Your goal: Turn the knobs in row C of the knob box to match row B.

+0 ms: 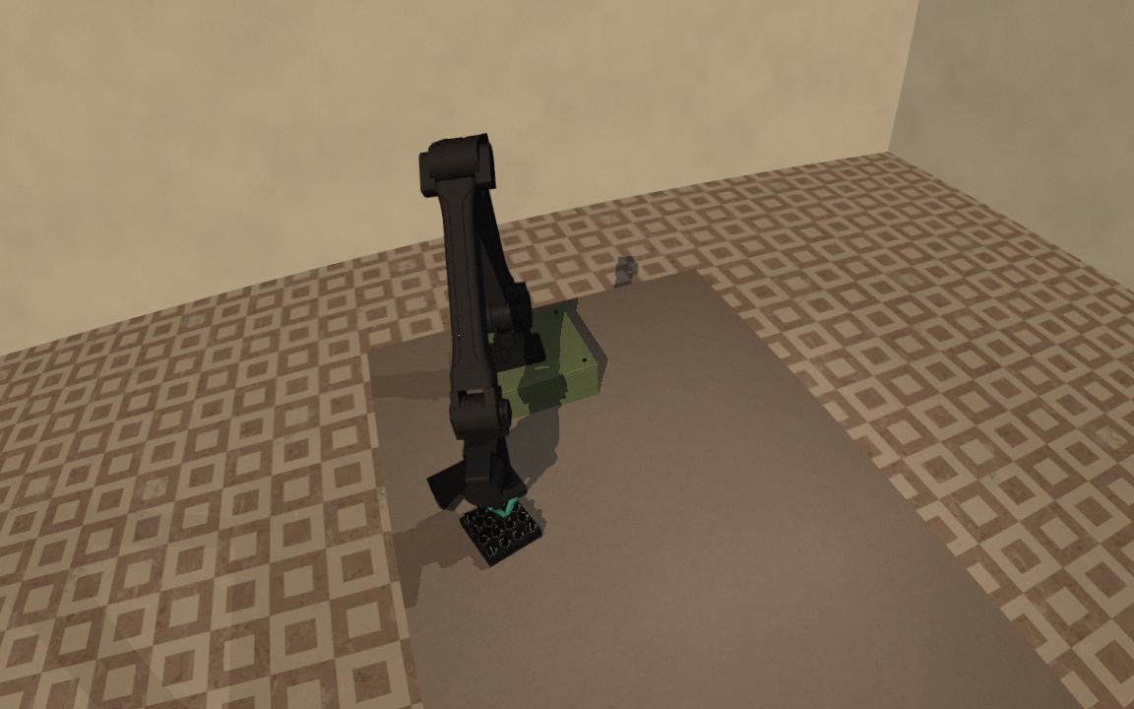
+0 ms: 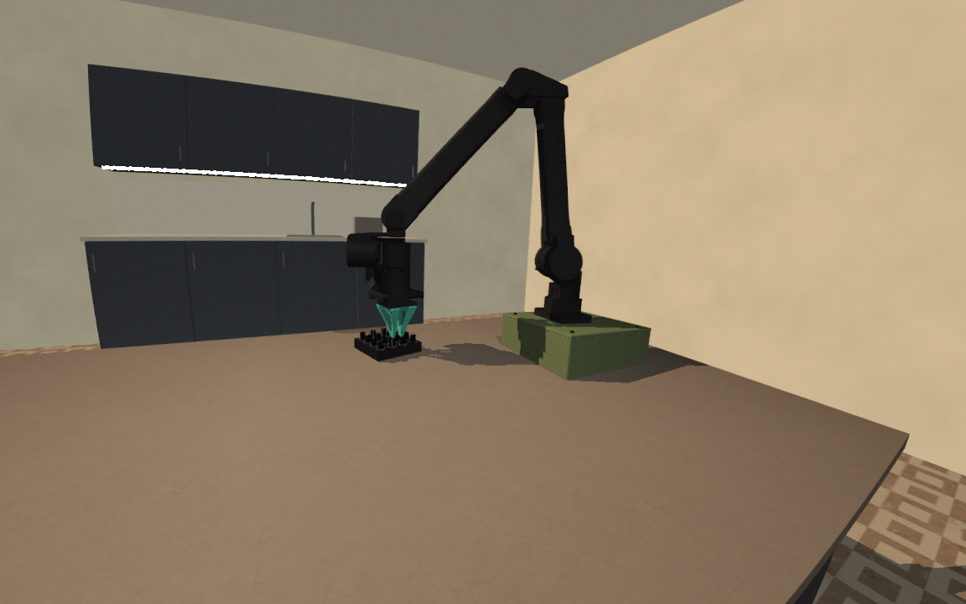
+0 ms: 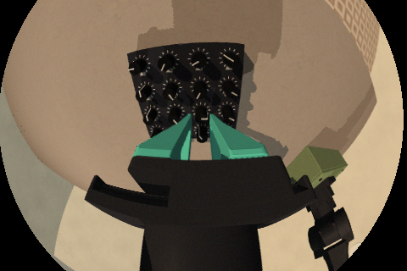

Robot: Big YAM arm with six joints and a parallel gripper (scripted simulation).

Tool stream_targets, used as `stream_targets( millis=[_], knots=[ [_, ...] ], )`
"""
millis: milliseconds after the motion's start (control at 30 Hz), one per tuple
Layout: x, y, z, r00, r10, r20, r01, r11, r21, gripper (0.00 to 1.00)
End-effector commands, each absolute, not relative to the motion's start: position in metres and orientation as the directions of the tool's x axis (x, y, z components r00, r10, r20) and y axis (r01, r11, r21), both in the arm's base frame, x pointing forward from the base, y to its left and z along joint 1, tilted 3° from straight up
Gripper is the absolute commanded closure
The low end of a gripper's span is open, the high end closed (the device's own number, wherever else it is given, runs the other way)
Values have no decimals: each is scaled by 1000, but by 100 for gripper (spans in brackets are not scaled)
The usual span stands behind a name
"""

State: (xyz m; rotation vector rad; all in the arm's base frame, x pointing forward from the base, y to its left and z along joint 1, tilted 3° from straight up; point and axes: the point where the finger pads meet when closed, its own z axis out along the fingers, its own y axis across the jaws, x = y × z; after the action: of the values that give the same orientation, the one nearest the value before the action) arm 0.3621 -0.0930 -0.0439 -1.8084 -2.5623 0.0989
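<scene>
The black knob box (image 1: 514, 549) (image 2: 397, 352) (image 3: 214, 49) stands on the table, with its row A at the top of the wrist view. My gripper (image 1: 505, 514) (image 2: 397, 335) (image 3: 200, 118) points down at it, its teal fingers a narrow gap apart, nothing visibly gripped. In the wrist view the tips lie either side of column 3, near C3 (image 3: 202, 113) and D3 (image 3: 202, 134); their exact height is unclear. C3's line points right; B3's (image 3: 199, 89) points lower left. C2 (image 3: 175, 113) and B2 (image 3: 171, 90) point lower right, as do C4 and B4. The fingers partly hide row D.
The arm's green base block (image 1: 553, 388) (image 2: 606, 352) (image 3: 315, 165) stands on the table (image 1: 685, 529) (image 2: 321, 466) behind the gripper. The box is near one table edge. Dark cabinets (image 2: 235, 288) stand in the background.
</scene>
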Motion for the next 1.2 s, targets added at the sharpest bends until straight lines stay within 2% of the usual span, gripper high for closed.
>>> stream_targets(
  millis=[0, 1167],
  knots=[
    [380, -96, -40, -334, 941, -57, 942, 334, -19, 81],
    [376, -96, -43, -335, 941, -53, 942, 334, -24, 81]
  ],
)
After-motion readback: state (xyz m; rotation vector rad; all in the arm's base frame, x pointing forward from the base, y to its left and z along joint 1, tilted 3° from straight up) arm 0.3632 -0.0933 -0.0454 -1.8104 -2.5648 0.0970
